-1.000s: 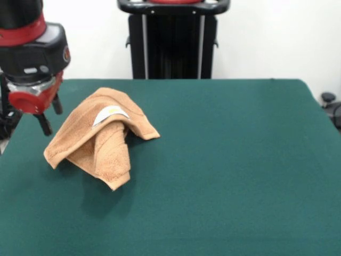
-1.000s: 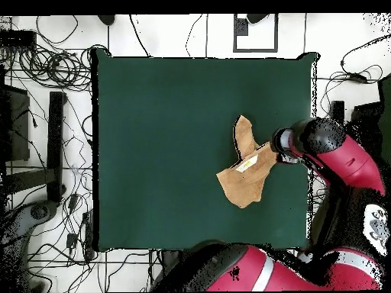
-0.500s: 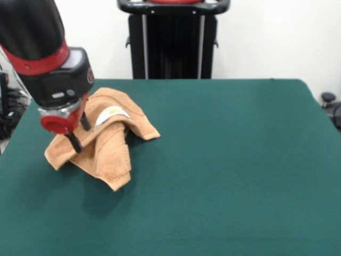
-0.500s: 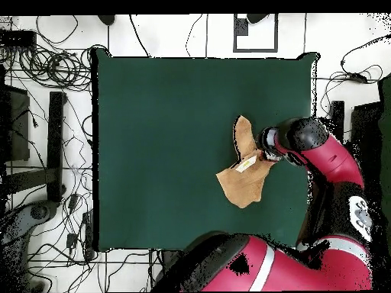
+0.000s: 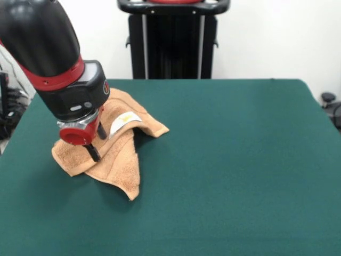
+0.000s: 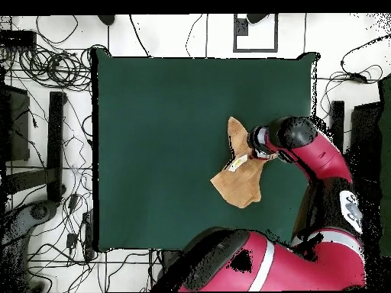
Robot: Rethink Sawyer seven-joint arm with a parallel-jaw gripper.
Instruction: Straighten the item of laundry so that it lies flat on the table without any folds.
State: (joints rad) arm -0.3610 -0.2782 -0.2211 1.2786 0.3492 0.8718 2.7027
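Note:
The item of laundry (image 5: pixel 120 160), an orange-tan towel, lies crumpled on the green table (image 5: pixel 240 160) near its left side, with a raised fold and its white label (image 5: pixel 125 120) facing up. My gripper (image 5: pixel 97 142) is down on the towel's left part. Its two fingers stand apart, open, and press into the cloth. In the overhead view the towel (image 6: pixel 238 179) lies right of the table's (image 6: pixel 160 130) middle, and the gripper (image 6: pixel 256 145) covers its upper right edge.
A black stand (image 5: pixel 173 40) rises behind the table's far edge. The towel lies close to the table's left edge in the front view. Cables (image 6: pixel 46 69) and equipment lie on the floor around the table.
The arm swung in from the table's left edge and came down onto the towel. The towel has shifted a little to the right and toward the camera with it.

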